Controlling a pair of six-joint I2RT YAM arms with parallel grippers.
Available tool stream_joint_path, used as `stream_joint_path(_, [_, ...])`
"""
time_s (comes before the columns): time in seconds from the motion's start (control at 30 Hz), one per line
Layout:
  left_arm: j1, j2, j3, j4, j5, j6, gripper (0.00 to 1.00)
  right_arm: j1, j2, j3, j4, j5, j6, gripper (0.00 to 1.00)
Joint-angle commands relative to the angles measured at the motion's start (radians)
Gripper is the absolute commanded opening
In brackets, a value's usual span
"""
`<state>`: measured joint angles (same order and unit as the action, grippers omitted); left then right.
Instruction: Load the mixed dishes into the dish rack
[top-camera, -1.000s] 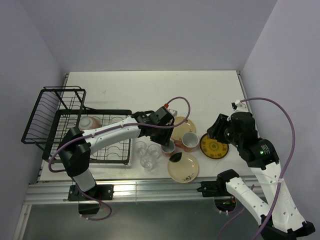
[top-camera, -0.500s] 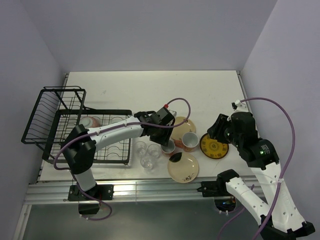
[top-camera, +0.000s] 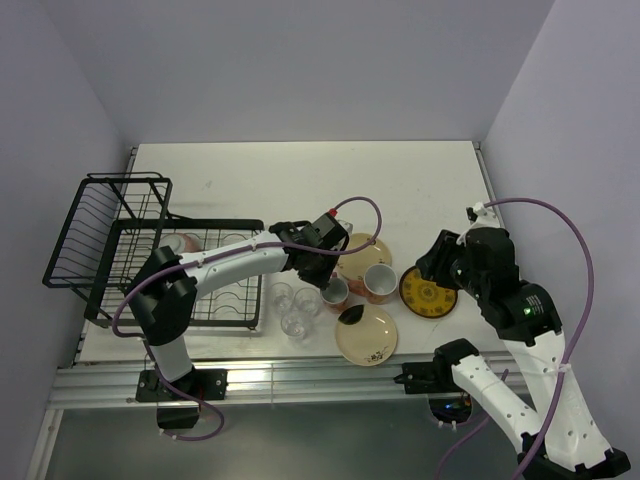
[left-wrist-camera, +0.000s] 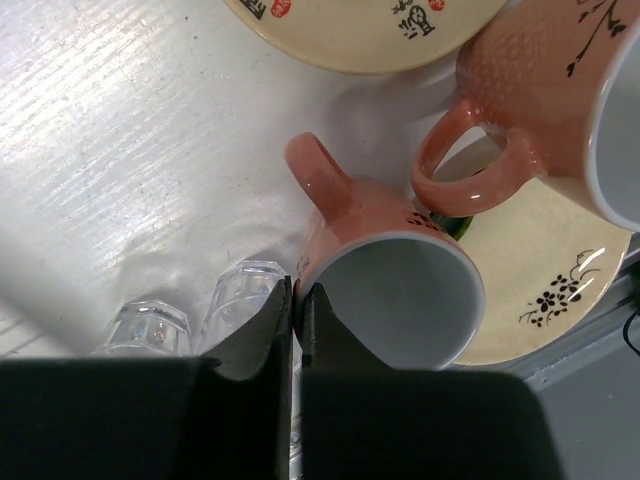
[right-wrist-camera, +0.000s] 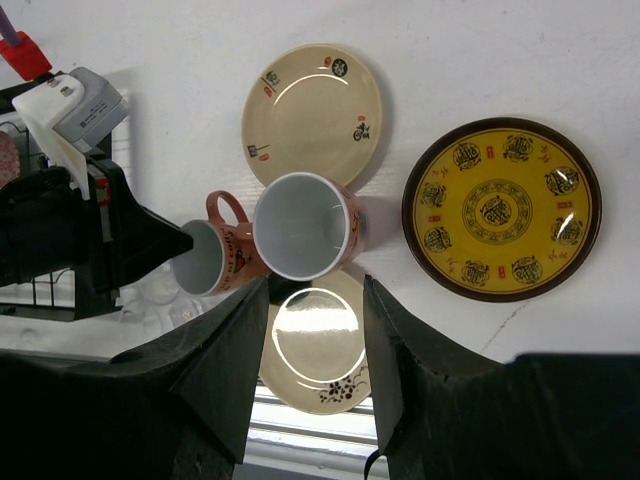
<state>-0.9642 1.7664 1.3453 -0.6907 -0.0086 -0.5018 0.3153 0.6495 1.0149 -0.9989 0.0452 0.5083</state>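
Observation:
My left gripper (left-wrist-camera: 297, 305) is shut on the rim of the smaller pink mug (left-wrist-camera: 400, 300), one finger inside and one outside; the mug (top-camera: 337, 294) stands upright on the table. The larger pink mug (top-camera: 379, 283) stands beside it, between two cream plates. One of these plates (top-camera: 367, 335) lies near the front. The yellow-and-dark plate (top-camera: 428, 291) is to the right. Three clear glasses (top-camera: 294, 325) stand left of the mugs. My right gripper (right-wrist-camera: 318, 300) is open and empty, high up, to the right of the larger mug (right-wrist-camera: 300, 225).
The black wire dish rack (top-camera: 110, 235) stands at the left with a round reddish bowl (top-camera: 181, 245) in its base. The table's front edge and a metal rail (top-camera: 300, 380) run just below the near plate. Purple walls close in on three sides.
My left wrist has shifted slightly toward the smaller mug. The right arm has edged a little to the right. The dishes stay where they were.

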Motion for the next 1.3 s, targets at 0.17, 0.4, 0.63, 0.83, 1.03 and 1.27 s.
stream_joint_path(0.17, [0.001,-0.064,-0.009,0.045,-0.033,0.022,0.00,-0.005,-0.011,0.019,-0.007,0.012,0.010,0.50])
stream_joint_path(0.4, [0.001,-0.123,0.034,0.010,-0.021,-0.006,0.00,-0.007,0.004,0.037,-0.006,-0.011,0.013,0.50])
stream_joint_path(0.63, [-0.001,-0.214,0.124,-0.032,-0.001,-0.035,0.00,-0.007,0.048,0.077,-0.003,-0.091,0.042,0.51])
stream_joint_path(0.83, [-0.002,-0.419,0.115,0.078,-0.030,-0.035,0.00,-0.007,0.120,0.171,0.017,-0.307,0.160,0.55])
stream_joint_path(1.03, [-0.002,-0.700,-0.052,0.336,-0.152,-0.001,0.00,-0.007,0.127,0.128,0.259,-0.562,0.447,0.73])
stream_joint_path(1.27, [-0.002,-0.863,-0.179,0.568,-0.250,0.023,0.00,0.005,0.131,-0.067,0.871,-0.696,0.912,0.79])
